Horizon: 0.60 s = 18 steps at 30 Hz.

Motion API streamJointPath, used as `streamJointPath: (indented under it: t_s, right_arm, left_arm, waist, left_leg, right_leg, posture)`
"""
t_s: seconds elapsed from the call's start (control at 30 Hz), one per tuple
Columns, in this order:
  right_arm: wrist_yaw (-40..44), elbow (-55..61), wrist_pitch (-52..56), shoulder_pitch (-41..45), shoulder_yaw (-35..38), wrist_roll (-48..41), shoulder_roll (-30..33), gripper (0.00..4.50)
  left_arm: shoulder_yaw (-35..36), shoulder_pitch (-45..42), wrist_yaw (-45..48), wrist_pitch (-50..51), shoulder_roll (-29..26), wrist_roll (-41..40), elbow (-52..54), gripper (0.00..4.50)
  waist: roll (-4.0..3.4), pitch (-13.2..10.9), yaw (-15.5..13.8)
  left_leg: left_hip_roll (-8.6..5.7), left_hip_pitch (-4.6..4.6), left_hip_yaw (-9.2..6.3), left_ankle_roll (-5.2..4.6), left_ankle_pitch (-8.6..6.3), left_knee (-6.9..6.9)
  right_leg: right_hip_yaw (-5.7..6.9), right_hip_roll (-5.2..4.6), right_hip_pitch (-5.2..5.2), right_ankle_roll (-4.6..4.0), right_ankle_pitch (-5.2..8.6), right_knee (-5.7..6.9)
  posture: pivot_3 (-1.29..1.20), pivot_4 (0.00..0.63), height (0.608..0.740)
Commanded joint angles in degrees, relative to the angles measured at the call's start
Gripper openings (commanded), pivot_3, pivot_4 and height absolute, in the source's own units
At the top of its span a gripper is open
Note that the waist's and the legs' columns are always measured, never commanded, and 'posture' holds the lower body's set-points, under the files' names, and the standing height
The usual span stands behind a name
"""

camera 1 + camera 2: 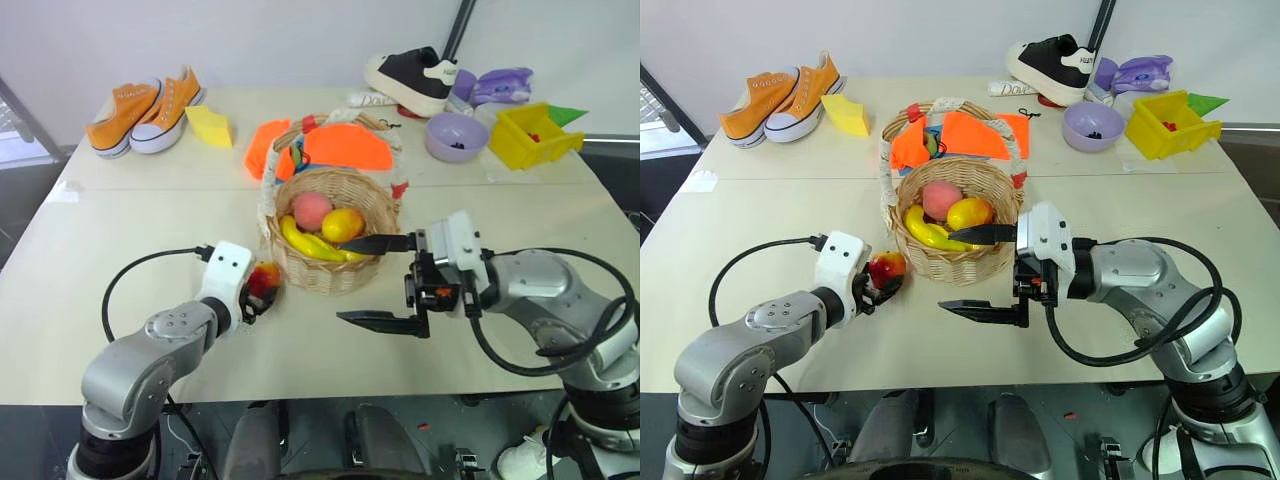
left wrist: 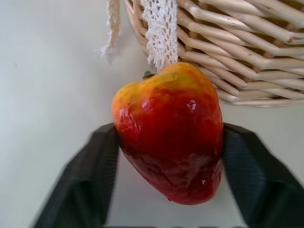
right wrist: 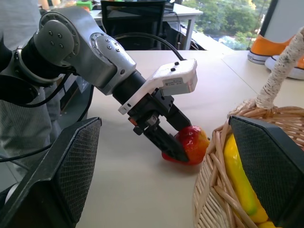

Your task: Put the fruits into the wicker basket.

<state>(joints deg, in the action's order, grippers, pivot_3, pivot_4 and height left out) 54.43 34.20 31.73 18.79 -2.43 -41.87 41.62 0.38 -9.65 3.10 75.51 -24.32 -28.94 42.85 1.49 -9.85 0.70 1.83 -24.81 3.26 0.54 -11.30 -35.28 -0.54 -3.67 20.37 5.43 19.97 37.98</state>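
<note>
**Apple clamped beside the basket, right pincer spread wide**

Far left on the table (image 1: 120,300), at about ten o'clock from the basket, stands a pair of orange sneakers (image 1: 148,112), with a yellow wedge sponge (image 1: 211,126) just to their right; nearer the robot, the left gripper (image 1: 258,292) is clenched on the red-and-yellow apple (image 1: 267,277), a black finger (image 2: 88,183) pressed against each flank of the fruit in the left wrist view; the apple sits at roughly eight o'clock from the wicker basket (image 1: 335,268), just beside its woven wall and low over the tabletop, though whether it touches the table I cannot tell.

At the centre, the basket already holds a pink peach (image 1: 311,210), a yellow-orange mango (image 1: 343,224) and a yellow banana (image 1: 312,244); its lace-wrapped handle (image 1: 268,180) arches over them; an orange cloth (image 1: 335,148) lies behind it at twelve o'clock.

To the right, the right gripper (image 1: 378,281) is released, fingers spread wide and grasping nothing; one finger (image 1: 375,243) lies over the basket rim at about four o'clock, the other hangs over bare table.

Far right, at one to two o'clock from the basket, stand a black-and-white shoe (image 1: 412,78), a purple bowl (image 1: 456,136) and a yellow bin (image 1: 533,134).
</note>
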Motion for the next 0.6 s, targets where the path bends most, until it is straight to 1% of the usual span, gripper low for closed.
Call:
streamJointPath:
  t_s: [0.03,0.13,0.2,0.23,0.3,0.33,0.4,0.43,0.47,0.53,0.57,0.6]
  right_arm:
    - [-0.3,2.1,-0.2,0.6,1.7,-1.1,0.2,4.50]
    - [-0.3,1.9,-0.1,0.8,1.5,-0.9,0.1,4.50]
    - [-0.1,1.7,-0.2,0.9,1.3,-0.8,0.0,4.50]
    - [0.0,1.6,-0.2,0.9,1.3,-0.7,-0.1,4.50]
    - [0.2,1.4,-0.3,0.9,1.2,-0.6,-0.2,4.50]
    - [0.3,1.3,-0.5,0.9,1.1,-0.5,-0.2,4.50]
    - [0.4,1.1,-0.6,0.8,1.0,-0.3,-0.2,4.50]
    - [0.5,1.1,-0.7,0.7,1.0,-0.2,-0.3,4.50]
    - [0.4,1.1,-0.8,0.4,1.1,0.0,-0.3,4.50]
    - [0.2,1.0,-0.9,-0.1,1.1,0.3,-0.3,4.50]
    - [-0.2,1.0,-0.9,-0.4,1.3,0.5,-0.3,4.50]
    - [-0.6,1.1,-0.8,-0.7,1.4,0.7,-0.3,4.50]
  left_arm:
    - [1.4,0.6,2.2,-2.5,-3.7,1.9,0.9,2.36]
    - [4.4,2.8,8.0,-9.7,-7.4,1.3,2.5,2.36]
    - [9.6,6.4,16.2,-17.0,-11.1,-0.8,4.7,2.36]
    - [13.5,8.3,20.9,-19.6,-12.0,-4.0,6.0,2.36]
    - [19.7,10.3,27.5,-21.6,-12.9,-11.8,7.7,2.36]
    - [21.9,9.9,29.5,-21.7,-13.3,-16.3,8.3,2.36]
    - [24.0,8.5,30.8,-21.6,-14.3,-22.1,8.7,2.36]
    - [23.7,6.3,30.0,-21.8,-14.5,-23.6,8.6,2.36]
    - [20.0,0.8,26.9,-20.4,-13.6,-23.1,7.1,2.36]
    - [14.1,-6.8,22.3,-18.4,-12.6,-21.5,5.0,2.36]
    - [8.1,-11.4,19.8,-17.8,-12.3,-16.5,2.6,2.36]
    - [4.2,-14.1,18.1,-17.5,-12.4,-13.3,1.0,2.36]
  waist:
    - [0.00,0.0,0.1]
    - [0.00,0.0,0.0]
    - [0.00,0.0,0.2]
    - [-0.01,0.0,0.2]
    - [-0.04,0.0,0.1]
    - [-0.05,0.0,0.0]
    - [-0.05,0.0,-0.1]
    - [-0.05,0.0,-0.1]
    - [-0.06,0.0,-0.3]
    - [-0.06,0.0,-0.5]
    - [-0.07,0.0,-0.5]
    - [-0.06,0.0,-0.5]
  left_leg:
    - [0.00,0.00,0.00,0.00,0.00,0.01]
    - [0.01,0.00,0.00,0.01,0.00,0.05]
    - [0.01,-0.01,0.00,0.02,-0.01,0.08]
    - [0.02,-0.03,0.01,0.04,-0.02,0.12]
    - [0.02,-0.05,0.01,0.09,-0.04,0.19]
    - [0.02,-0.05,0.01,0.10,-0.05,0.19]
    - [0.02,-0.08,-0.01,0.16,-0.09,0.18]
    - [0.01,-0.08,-0.02,0.18,-0.10,0.17]
    - [0.00,-0.08,-0.01,0.18,-0.10,0.17]
    - [0.00,-0.11,-0.08,0.07,-0.04,0.08]
    - [-0.01,-0.11,-0.07,0.04,-0.02,0.05]
    - [-0.02,-0.10,-0.05,0.01,-0.01,0.02]
  right_leg:
    - [0.00,0.00,0.01,-0.01,0.01,0.00]
    - [0.00,0.00,0.04,-0.25,0.13,0.00]
    - [0.00,-0.03,0.07,-0.29,0.15,-0.02]
    - [-0.01,-0.03,0.10,-0.36,0.18,-0.04]
    - [0.01,-0.08,0.15,-0.50,0.26,-0.06]
    - [0.01,-0.09,0.14,-0.51,0.27,-0.07]
    - [0.07,-0.13,0.12,-0.52,0.27,-0.12]
    - [0.08,-0.14,0.08,-0.53,0.27,-0.18]
    - [0.08,-0.14,0.06,-0.54,0.26,-0.20]
    - [0.22,-0.14,-0.04,-0.59,0.22,-0.23]
    - [0.22,-0.14,-0.09,-0.59,0.21,-0.24]
    - [0.21,-0.14,-0.12,-0.57,0.20,-0.27]
  posture:
    - [0.00,0.150,0.733]
    - [0.00,0.150,0.733]
    - [0.00,0.150,0.733]
    - [0.00,0.150,0.733]
    - [0.00,0.150,0.733]
    - [0.00,0.150,0.733]
    - [0.00,0.150,0.733]
    - [0.00,0.150,0.733]
    - [0.00,0.150,0.733]
    - [0.00,0.150,0.733]
    - [0.00,0.150,0.733]
    - [0.00,0.150,0.733]
